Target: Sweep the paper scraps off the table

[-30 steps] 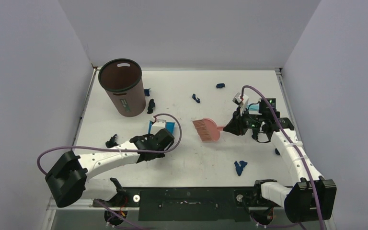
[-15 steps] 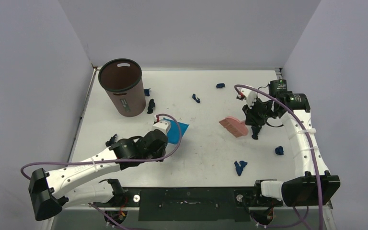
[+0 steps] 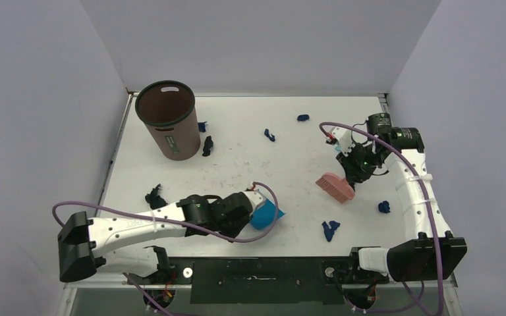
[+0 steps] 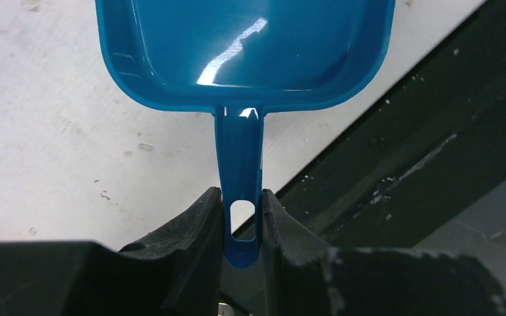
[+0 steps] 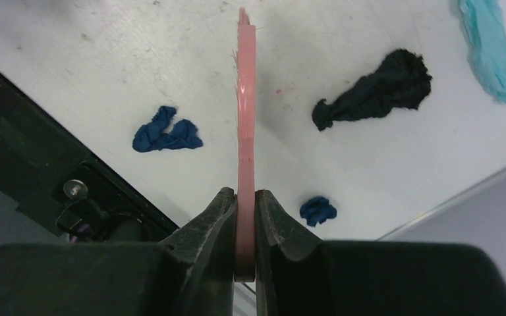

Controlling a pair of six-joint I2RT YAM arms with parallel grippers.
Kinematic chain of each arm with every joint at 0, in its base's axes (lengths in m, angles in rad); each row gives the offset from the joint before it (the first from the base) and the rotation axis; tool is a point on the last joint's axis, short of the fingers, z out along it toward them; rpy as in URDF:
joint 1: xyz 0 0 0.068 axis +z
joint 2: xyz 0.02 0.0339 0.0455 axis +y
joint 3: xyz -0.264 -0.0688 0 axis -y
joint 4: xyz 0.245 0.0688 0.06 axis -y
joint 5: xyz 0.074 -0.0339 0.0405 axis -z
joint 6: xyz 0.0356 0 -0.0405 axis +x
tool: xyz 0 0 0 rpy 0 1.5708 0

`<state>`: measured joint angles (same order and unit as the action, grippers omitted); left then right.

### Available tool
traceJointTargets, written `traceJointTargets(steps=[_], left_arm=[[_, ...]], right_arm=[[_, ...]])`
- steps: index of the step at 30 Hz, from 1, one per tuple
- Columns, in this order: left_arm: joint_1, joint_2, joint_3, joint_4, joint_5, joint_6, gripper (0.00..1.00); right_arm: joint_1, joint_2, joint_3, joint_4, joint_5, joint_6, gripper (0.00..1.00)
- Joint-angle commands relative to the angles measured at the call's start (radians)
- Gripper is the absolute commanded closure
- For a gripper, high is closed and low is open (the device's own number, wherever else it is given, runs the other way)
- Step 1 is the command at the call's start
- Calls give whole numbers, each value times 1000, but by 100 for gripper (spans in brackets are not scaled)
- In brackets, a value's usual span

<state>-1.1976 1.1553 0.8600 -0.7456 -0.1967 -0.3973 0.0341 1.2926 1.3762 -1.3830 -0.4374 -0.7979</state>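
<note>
The left arm has swung toward six o'clock, the right toward three: the left claw point(image 4: 240, 214) clamped on the dustpan point(image 4: 244, 52) handle, the right claw point(image 5: 245, 201) pinching the brush point(image 5: 246, 105). Across the desk point(image 3: 283, 158) the paper scraps point(image 3: 330, 228) lie scattered (none collected yet, apparently).

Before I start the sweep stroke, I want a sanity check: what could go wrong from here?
The dustpan in the left claw is close to the near edge of the table; a scrap swept past it may fall off. The brush is pinched only at its handle by the right claw and could twist.
</note>
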Motion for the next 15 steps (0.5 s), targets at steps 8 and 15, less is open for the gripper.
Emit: traceJointTargets(steps=[8,15], left_arm=[[-104,247,271,-58,152,298,100],[-145,452,434,-165,126,379,100]], right_arm=[[-28,-150,-96,193,484,289,95],[-29,-128,-100,166,410,409,95]])
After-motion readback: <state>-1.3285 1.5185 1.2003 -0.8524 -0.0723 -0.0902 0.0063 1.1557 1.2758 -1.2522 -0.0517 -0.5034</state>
